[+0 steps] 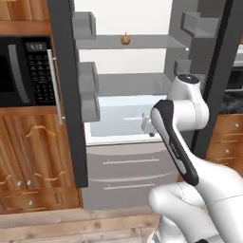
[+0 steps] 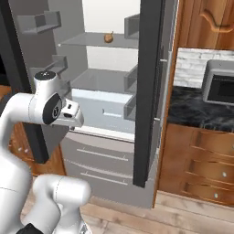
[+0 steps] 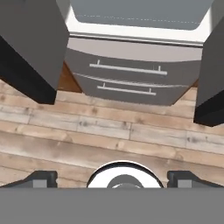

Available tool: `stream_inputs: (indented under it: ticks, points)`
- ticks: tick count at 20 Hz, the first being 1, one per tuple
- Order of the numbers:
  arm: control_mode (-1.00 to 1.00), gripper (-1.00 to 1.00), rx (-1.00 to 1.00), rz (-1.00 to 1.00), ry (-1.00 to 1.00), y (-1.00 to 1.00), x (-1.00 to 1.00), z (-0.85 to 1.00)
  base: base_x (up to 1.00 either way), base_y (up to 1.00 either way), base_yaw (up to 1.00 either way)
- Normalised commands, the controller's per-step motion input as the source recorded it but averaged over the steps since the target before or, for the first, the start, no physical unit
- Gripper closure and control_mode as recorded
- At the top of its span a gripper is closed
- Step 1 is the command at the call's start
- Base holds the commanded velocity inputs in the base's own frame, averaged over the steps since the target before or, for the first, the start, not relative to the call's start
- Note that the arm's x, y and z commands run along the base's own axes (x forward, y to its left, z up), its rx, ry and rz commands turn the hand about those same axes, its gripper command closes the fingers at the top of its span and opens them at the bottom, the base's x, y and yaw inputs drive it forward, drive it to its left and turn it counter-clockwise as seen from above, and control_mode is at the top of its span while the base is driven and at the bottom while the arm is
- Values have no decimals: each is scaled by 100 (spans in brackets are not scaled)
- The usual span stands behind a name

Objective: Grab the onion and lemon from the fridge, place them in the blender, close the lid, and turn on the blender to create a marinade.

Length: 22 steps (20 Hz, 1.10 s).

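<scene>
onion (image 1: pixel 125 39): upper fridge (image 1: pixel 142 85) shelf; likely light, firm, papery-slick; grip across the middle.
gripper (image 3: pixel 112 178): jaws wide, empty.

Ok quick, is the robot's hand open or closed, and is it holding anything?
Gripper: open, jaws spread wide, holding nothing; it points down at the wooden floor in front of the fridge.
</scene>
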Motion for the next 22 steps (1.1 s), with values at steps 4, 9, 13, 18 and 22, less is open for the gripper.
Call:
stream_inputs:
  ticks: [4, 9, 13, 18, 22]
  points:
    - [100, -100, 0, 0, 0, 0, 0, 0, 73, 44, -21]
    - [100, -100, 0, 0, 0, 0, 0, 0, 53, 7, -5]
    - [100, -100, 0, 0, 0, 0, 0, 0, 37, 0, -2]
    - [100, -100, 0, 0, 0, 0, 0, 0, 45, 0, -8]
    - [100, -100, 0, 0, 0, 0, 0, 0, 46, 0, -11]
